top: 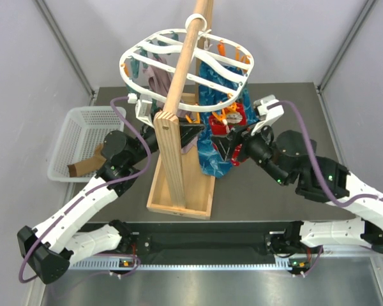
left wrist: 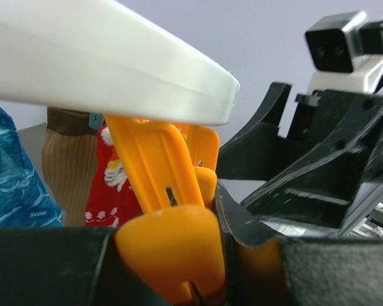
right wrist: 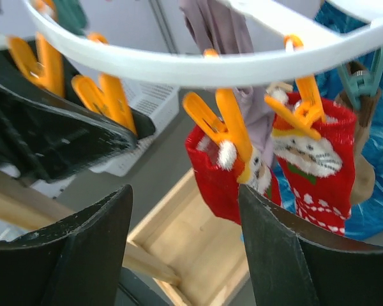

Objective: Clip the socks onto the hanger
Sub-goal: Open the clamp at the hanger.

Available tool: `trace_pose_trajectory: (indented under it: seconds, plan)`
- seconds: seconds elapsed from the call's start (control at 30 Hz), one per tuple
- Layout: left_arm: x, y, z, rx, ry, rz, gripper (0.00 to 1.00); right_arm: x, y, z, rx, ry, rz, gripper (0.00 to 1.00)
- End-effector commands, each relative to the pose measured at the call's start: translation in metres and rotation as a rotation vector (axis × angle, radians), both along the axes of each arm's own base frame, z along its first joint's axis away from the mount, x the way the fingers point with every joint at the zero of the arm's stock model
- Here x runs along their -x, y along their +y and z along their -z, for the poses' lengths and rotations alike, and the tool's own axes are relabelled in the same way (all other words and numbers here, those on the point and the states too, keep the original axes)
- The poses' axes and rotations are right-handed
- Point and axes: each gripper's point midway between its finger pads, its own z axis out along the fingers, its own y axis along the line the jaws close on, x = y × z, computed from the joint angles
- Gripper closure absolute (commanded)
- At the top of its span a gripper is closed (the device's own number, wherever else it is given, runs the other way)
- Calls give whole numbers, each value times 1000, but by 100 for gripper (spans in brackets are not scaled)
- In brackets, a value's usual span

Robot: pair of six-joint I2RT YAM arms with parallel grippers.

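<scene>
Clamping an orange peg (left wrist: 154,167) below the hanger (left wrist: 115,70), left gripper (left wrist: 169,271), right gripper (right wrist: 185,248) gaping near red socks (right wrist: 320,167)

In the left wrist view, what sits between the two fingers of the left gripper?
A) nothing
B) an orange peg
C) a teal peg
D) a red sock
B: the left gripper has a black finger against each side of an orange peg, which hangs under the white hanger.

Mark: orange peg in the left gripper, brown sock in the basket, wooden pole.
orange peg (left wrist: 172,255): left wrist view, its lower end.
brown sock (top: 83,167): top view, mid-fabric.
wooden pole (top: 186,60): top view, upper shaft.
</scene>
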Motion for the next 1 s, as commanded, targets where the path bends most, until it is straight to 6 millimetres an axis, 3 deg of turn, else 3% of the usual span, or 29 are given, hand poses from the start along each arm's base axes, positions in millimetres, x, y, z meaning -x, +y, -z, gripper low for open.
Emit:
trace_pose_trajectory:
  seconds: [0.0, 0.1, 0.37, 0.4, 0.6, 0.97]
  plan:
    - [-9, 0, 9, -43, 10, -41, 100, 17, -9, -54, -119, -41, -88, 35]
    - [-9, 0, 11, -57, 7, -48, 100, 27, 0, -75, -146, -64, -169, 40]
    - [-12, 3, 10, -95, 1, -88, 100, 21, 40, -94, -91, -72, -227, 40]
    - [-11, 4, 9, -100, 3, -88, 100, 17, 49, -85, -59, -54, -227, 40]
    - [-12, 6, 9, -129, -1, -109, 100, 12, 63, -77, -33, -24, -224, 38]
    - [-11, 4, 12, -137, -1, -100, 100, -1, 67, -71, -6, -18, -162, 37]
